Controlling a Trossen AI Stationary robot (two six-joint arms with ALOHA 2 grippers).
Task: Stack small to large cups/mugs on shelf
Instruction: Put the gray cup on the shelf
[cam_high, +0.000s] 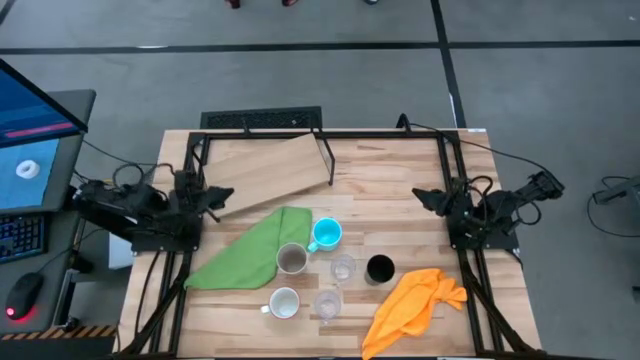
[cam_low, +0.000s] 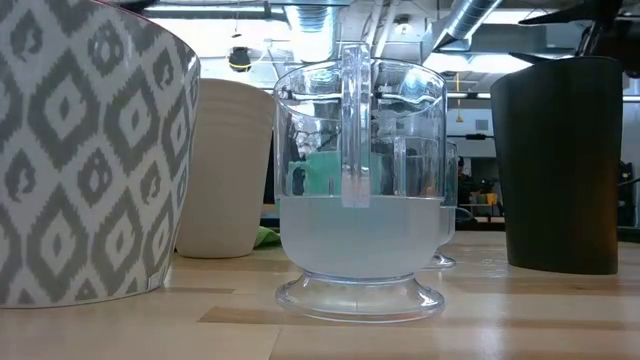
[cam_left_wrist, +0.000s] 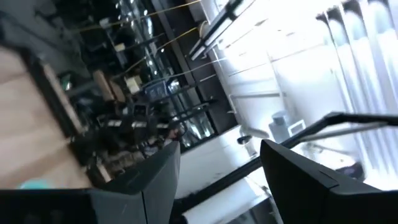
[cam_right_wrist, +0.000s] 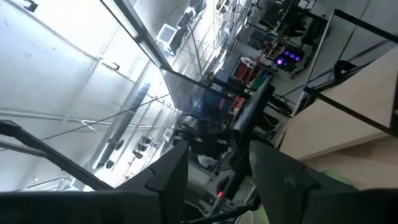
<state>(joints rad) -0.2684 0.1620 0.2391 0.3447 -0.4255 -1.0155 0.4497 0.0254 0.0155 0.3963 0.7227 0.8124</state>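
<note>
On the worktop (cam_high: 400, 165) the shelf (cam_high: 270, 170) lies at the back. My left pincer (cam_high: 222, 195) and right pincer (cam_high: 425, 196) gape, holding nothing, at either edge. The six cups (cam_high: 328, 262) cluster near the front.

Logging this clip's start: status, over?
Left gripper and right gripper open, empty, at table sides, the left already moving. Six cups, blue mug among them, on the table; shelf bare. Green cloth lies between cups and shelf.

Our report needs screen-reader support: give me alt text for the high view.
Six cups cluster near the table's front between a green cloth and an orange cloth. The shelf lies empty at the back; the left gripper, already moving, and the waiting right gripper are open at the sides.
</note>
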